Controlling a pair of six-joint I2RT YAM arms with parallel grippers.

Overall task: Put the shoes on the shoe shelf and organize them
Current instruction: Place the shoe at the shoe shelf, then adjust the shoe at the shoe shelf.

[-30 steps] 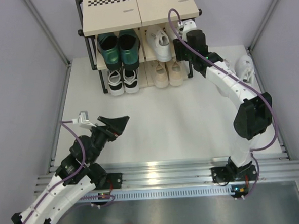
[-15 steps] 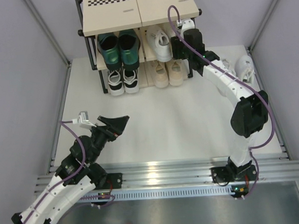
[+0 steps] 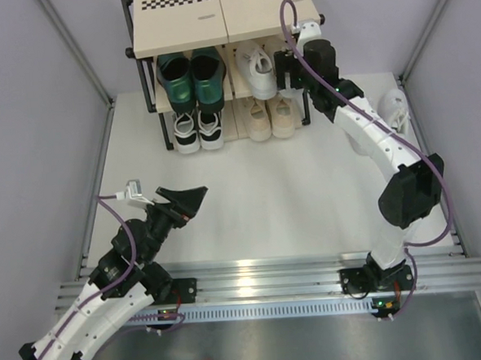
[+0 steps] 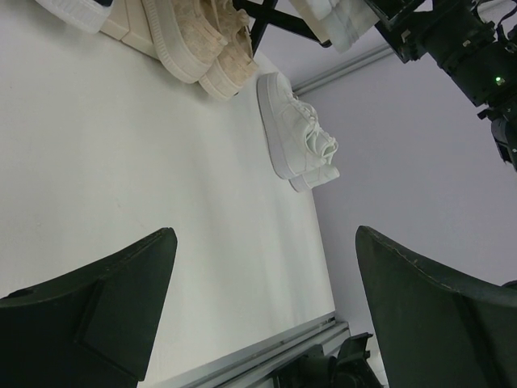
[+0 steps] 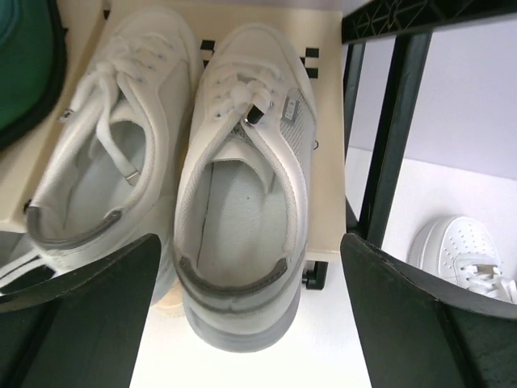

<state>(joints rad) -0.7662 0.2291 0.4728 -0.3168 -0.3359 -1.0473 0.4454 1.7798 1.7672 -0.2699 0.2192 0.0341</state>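
Between grey walls (image 3: 24,120), white tabletop (image 3: 265,187).

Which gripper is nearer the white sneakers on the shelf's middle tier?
Right. The right gripper sits just in front of the white sneakers at the shoe shelf, jaws open. The left gripper hangs over the table, far back near its own base.

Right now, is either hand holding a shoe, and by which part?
Neither. The right hand is open, a finger on either side of a white sneaker resting on the shoe shelf. The left hand is open, with nothing between its fingers.
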